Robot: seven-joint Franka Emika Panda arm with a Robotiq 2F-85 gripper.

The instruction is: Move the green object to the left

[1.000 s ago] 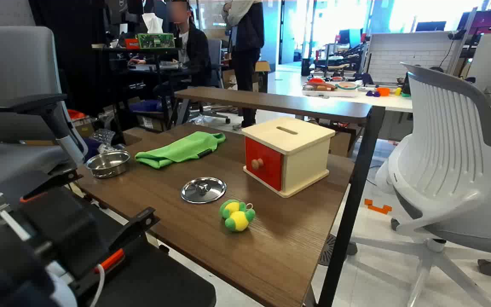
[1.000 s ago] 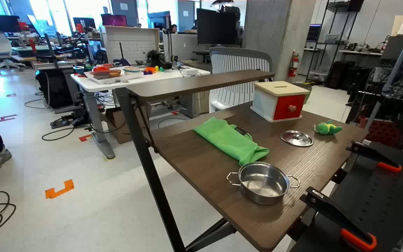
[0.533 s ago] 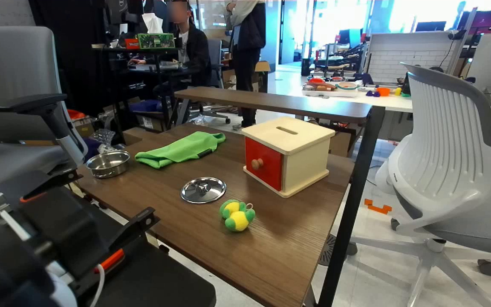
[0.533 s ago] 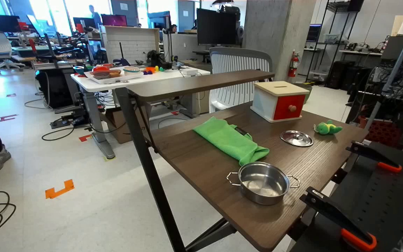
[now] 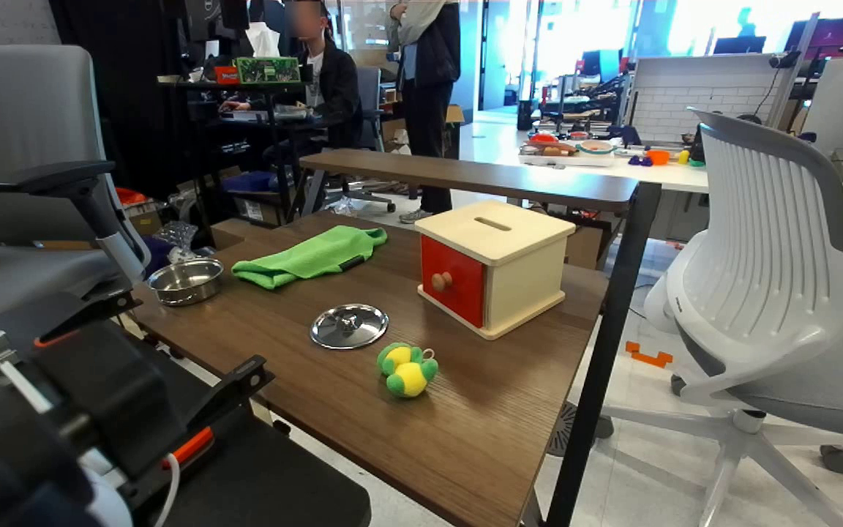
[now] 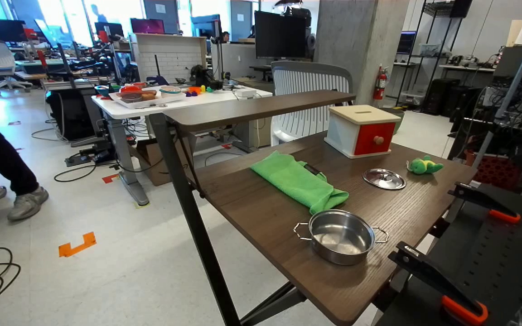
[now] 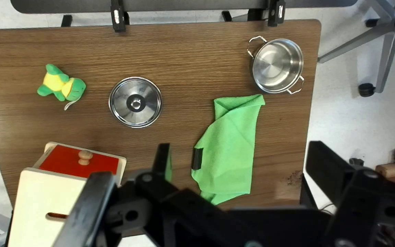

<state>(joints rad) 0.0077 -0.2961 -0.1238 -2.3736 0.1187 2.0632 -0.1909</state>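
1. green object [image 7: 55, 82]: a small, lumpy toy, green with yellow patches, a pale cord at one end. found lying on the brown table [image 7: 183, 61]; seen in all three views.
2. position relative to the gripper [image 7: 240, 151]: in the wrist view the toy is seen at upper left, well apart from the gripper, outside the gap between its fingers [image 7: 326, 171] and beyond the finger shown on the left.
3. gripper state: fingers spread wide. in the wrist view, part of the folded bright-green cloth [image 7: 231, 147] is framed between them; it is high over the table.
4. lid [image 7: 135, 103]: round, shiny metal, knob up. located near the toy, apart from it.
5. box [image 7: 43, 188]: pale top with a slot; red front with a wooden knob, turned to the side where the toy lies. partly covered by the gripper in the wrist view.
6. pot [image 7: 276, 65]: metal, two wire handles. set at a table corner, just beside the cloth, well apart from the toy.
7. clamps [image 6: 437, 278]: two, black and orange, seen at the table edge in both exterior views.
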